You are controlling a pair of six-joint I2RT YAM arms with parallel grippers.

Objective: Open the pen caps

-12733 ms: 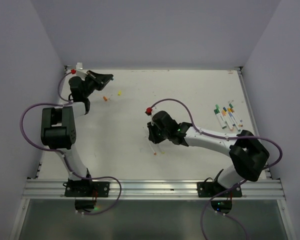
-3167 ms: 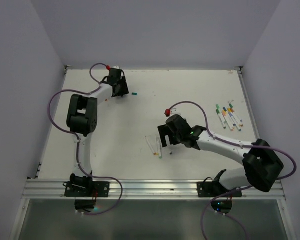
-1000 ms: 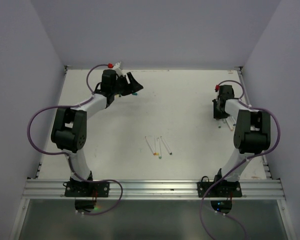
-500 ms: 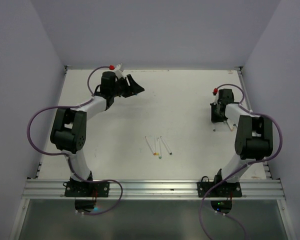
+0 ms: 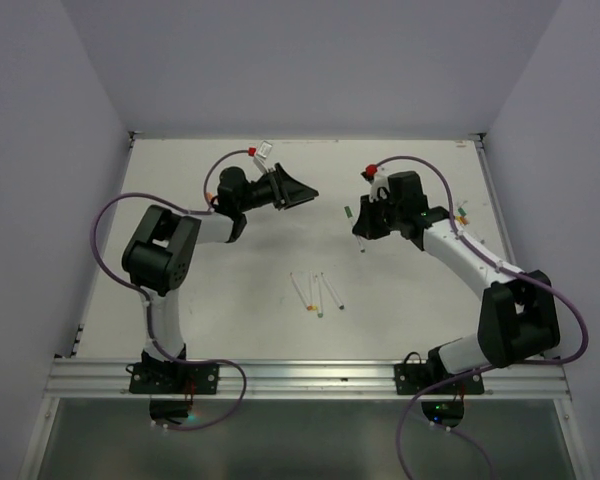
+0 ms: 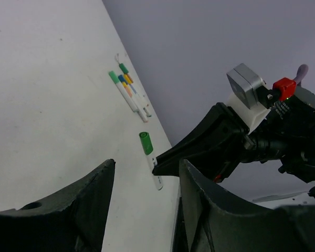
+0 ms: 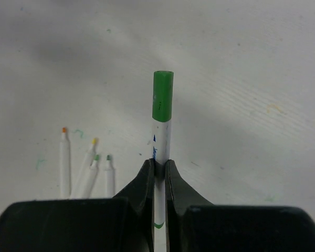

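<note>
My right gripper [image 7: 158,164] is shut on the white barrel of a pen [image 7: 161,140], and the pen's green cap [image 7: 163,97] sticks out past the fingertips. From above, that gripper [image 5: 364,222] hangs over the table's middle back with the green cap [image 5: 348,211] pointing to the back. My left gripper [image 5: 302,191] faces it from the left, open and holding nothing, a short gap away. In the left wrist view the green cap [image 6: 145,143] shows between and beyond my open fingers [image 6: 89,194]. Four uncapped pens [image 5: 316,292] lie in the middle of the table.
A group of capped pens [image 6: 127,86] lies near the right wall, partly hidden from above by the right arm [image 5: 460,250]. A small orange cap [image 5: 209,197] rests by the left arm. Uncapped pens [image 7: 89,165] lie below the right gripper. Purple cables loop off both arms.
The right arm has swung from the far right to the middle, carrying the green-capped pen. The left gripper has moved right toward it, its jaws a little narrower.
</note>
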